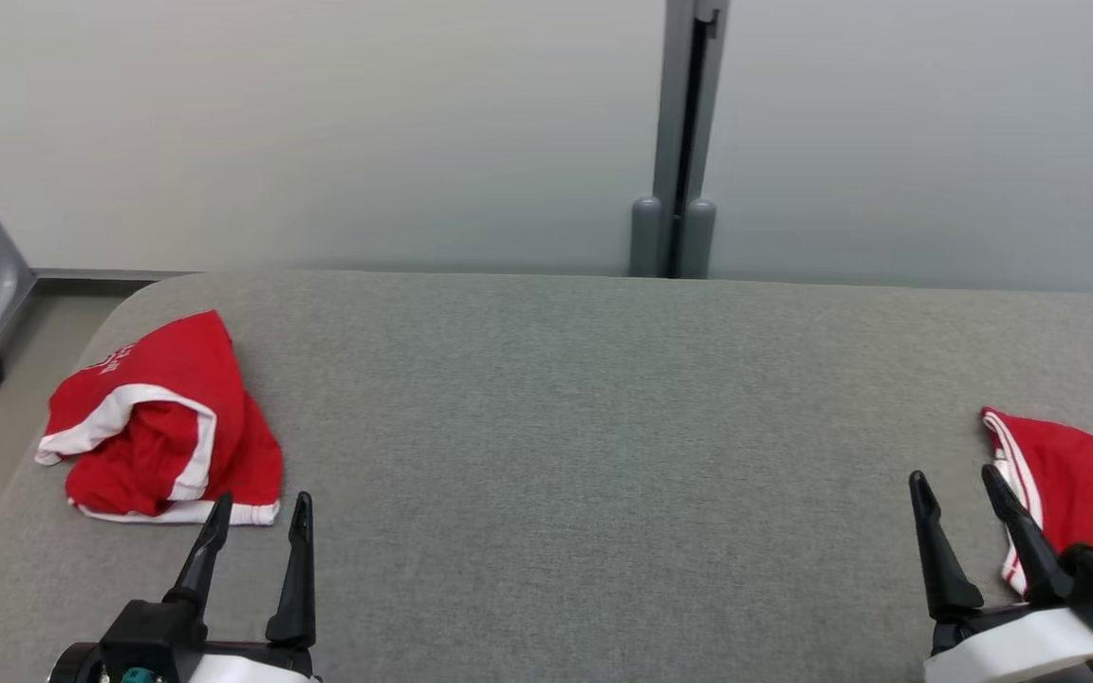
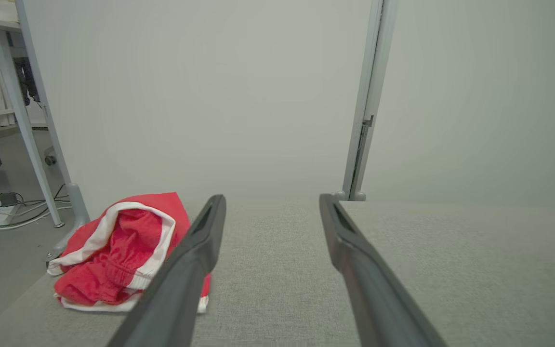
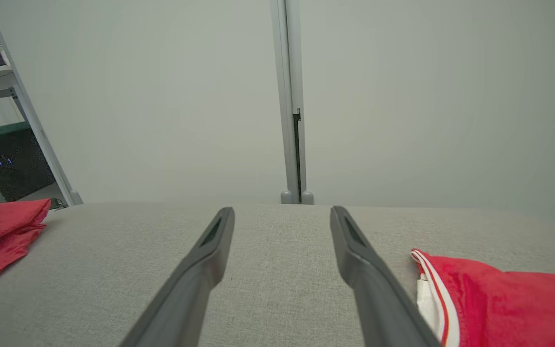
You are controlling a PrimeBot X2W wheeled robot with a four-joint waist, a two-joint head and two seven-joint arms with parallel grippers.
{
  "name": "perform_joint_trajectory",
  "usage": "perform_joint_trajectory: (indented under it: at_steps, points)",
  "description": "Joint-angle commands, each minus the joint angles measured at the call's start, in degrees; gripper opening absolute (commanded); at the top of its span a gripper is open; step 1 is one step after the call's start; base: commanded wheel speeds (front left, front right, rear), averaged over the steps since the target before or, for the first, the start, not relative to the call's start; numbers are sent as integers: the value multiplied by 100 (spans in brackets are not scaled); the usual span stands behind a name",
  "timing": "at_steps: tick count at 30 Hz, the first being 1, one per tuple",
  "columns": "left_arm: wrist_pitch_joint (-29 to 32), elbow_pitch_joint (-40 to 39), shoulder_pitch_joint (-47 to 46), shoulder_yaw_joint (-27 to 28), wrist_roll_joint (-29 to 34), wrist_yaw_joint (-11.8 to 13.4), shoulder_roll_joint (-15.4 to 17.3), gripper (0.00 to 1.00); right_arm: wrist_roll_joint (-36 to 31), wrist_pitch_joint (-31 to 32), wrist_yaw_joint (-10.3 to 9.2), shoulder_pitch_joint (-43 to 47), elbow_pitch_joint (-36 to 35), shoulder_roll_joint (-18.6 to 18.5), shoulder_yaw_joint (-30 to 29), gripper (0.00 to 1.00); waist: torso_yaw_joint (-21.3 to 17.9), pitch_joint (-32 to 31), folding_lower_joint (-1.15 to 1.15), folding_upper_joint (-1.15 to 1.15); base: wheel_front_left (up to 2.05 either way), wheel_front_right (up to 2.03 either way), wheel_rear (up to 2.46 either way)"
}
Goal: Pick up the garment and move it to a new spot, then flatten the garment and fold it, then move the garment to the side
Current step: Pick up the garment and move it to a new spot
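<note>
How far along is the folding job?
Done: nothing visibly; the crumpled red garment lies bunched at the left of the table. In hand: nothing; left gripper and right gripper are open and empty. Left: pick up, move, flatten, fold, set aside. A second red garment lies flatter at the right edge.

Left gripper [image 1: 262, 500] and right gripper [image 1: 954, 474] both gape wide, empty.

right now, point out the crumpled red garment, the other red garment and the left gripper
crumpled red garment [image 1: 162, 446], head view, red fabric inside its fold
other red garment [image 1: 1087, 484], head view, its red middle
left gripper [image 1: 262, 501], head view, midway between its fingertips
</note>
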Motion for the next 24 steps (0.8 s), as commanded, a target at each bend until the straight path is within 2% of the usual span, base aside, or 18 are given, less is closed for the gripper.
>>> perform_joint_trajectory:
  at_steps: [1,15,24]
  points:
    - [41,14,-50,47,44,38,77,100,34,-36,3,-22,4,19,41,100,335,7,0,0,0,0,0]
    - [304,-75,26,213,-83,163,300,100,89,-33,3,-63,15,155,352,100,1582,6,0,0,0,0,0]
    - [458,-183,-84,244,-123,183,405,100,106,-33,3,-69,-41,160,438,100,1749,42,0,0,0,0,0]
